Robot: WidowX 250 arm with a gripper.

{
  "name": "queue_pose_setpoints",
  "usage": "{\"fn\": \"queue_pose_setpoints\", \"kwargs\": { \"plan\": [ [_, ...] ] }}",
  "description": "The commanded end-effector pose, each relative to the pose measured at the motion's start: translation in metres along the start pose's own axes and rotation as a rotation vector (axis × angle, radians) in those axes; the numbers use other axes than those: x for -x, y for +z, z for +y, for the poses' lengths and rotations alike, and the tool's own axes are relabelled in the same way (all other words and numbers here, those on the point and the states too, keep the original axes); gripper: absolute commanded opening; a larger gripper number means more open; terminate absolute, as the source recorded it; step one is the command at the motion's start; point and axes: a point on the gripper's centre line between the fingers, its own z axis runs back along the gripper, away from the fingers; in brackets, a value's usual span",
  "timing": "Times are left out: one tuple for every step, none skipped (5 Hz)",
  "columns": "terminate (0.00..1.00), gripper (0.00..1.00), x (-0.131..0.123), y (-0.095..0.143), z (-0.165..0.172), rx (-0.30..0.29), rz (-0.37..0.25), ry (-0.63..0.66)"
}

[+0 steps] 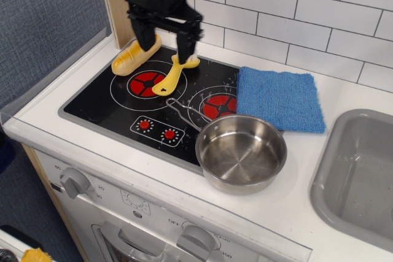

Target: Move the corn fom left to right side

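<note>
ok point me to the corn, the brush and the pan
corn (129,58): observation image, grooved left half clear of the arm
brush (170,80): observation image, middle of its yellow handle
pan (241,151): observation image, bare steel floor inside the rim

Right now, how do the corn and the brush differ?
The corn is a thick, grooved, yellow-orange loaf shape; the brush is a thin, flat yellow handle. The corn lies at the stove's back left corner; the brush lies further right, across the left burner. Both are yellow toys near the open gripper.

My gripper (166,44) all matte black, wide crossbar, two squared blocky fingers (184,44), cylindrical wrist above, black cable at 1 o'clock
</note>
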Motion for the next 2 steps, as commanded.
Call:
{"fn": "queue_pose_setpoints", "kwargs": {
  "plan": [
    [0.0,1.0,-0.023,-0.011,0.036,-0.001,-0.003,0.032],
    [0.0,1.0,-0.026,-0.018,0.05,-0.01,0.015,0.032]
  ]
}}
